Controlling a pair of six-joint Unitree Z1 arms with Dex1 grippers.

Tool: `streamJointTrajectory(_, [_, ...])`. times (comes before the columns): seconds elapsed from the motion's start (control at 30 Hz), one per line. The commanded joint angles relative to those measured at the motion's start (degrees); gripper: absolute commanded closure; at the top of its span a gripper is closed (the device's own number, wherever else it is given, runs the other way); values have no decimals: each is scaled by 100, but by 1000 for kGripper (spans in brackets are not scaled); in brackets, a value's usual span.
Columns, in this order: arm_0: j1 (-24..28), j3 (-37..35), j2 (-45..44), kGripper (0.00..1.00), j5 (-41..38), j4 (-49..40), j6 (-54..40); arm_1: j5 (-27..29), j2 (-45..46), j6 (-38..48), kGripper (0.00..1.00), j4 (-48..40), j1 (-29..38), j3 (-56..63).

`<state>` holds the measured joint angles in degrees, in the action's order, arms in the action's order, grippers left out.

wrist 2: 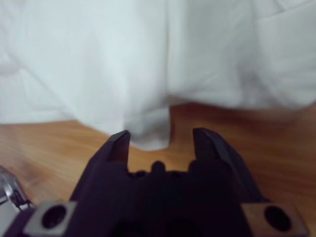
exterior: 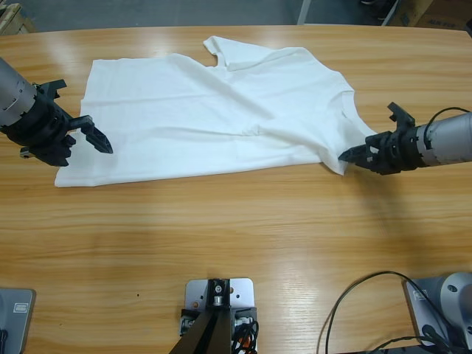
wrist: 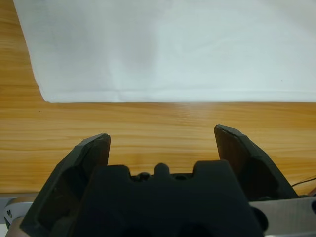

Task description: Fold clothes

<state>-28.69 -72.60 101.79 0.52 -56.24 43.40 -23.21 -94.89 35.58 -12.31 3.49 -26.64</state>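
High view overhead; both wrist views low, close, sharing T-shirt.

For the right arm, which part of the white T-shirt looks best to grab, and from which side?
Probably the drooping corner of the T-shirt nearest the right gripper. It sticks out past the rest of the cloth and sits just ahead of the open fingers. Come in low along the table from the shirt's outer edge, so that one finger slides under the corner.

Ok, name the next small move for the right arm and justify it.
Probably ease the right gripper forward and close on the T-shirt corner. Its jaws stand open with that hanging corner just ahead between them, not yet pinched. The left gripper is also open, short of the hem.
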Motion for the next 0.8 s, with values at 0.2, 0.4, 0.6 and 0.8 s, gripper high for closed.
streamJointTrajectory(0.2, [-66,187,59,179,-77,105,49,-618,-575,98,777,-909,-384,373])
streamJointTrajectory(0.4, [-66,203,27,179,-79,105,72,-682,-497,100,970,-902,-384,431])
streamJointTrajectory(0.6, [-66,229,37,179,-79,105,89,-748,-225,124,1000,-817,-384,426])
streamJointTrajectory(0.8, [-66,280,34,179,-79,108,91,-789,55,-32,1000,-480,-384,205])
